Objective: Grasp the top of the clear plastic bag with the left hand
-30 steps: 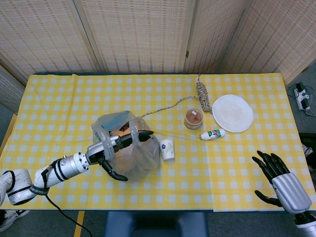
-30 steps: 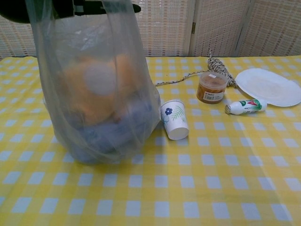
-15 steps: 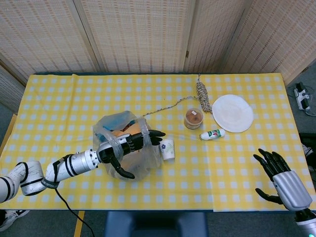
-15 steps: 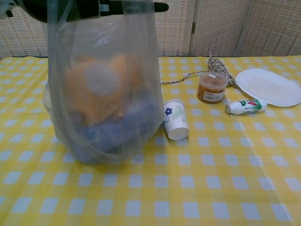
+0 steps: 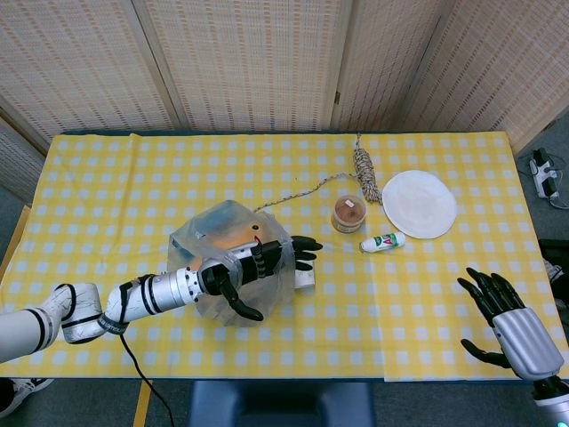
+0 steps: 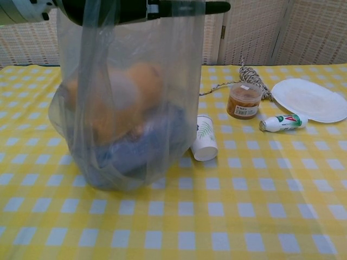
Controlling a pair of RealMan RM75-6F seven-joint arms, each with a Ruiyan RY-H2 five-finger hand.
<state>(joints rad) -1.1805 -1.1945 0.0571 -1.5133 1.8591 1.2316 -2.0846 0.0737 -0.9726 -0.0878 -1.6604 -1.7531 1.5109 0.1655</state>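
Note:
The clear plastic bag (image 5: 233,245) (image 6: 133,108) stands on the yellow checked table (image 5: 116,187), filled with orange and blue items. My left hand (image 5: 253,267) (image 6: 135,8) is open, threaded through the bag's handles, pulling the film up taut; its dark fingers point right across the bag's mouth. In the chest view the hand shows only along the upper edge. My right hand (image 5: 493,307) hovers open off the table's front right corner, far from the bag, and holds nothing.
A paper cup (image 5: 305,278) (image 6: 204,138) lies right against the bag's right side. Further right are a brown-lidded tub (image 5: 348,213), a small white bottle (image 5: 382,241), a white plate (image 5: 419,204) and a coiled rope (image 5: 365,167).
My left hand has shifted right with the bag's top, and the bag has moved right against the paper cup, partly covering it. The right hand has barely moved.

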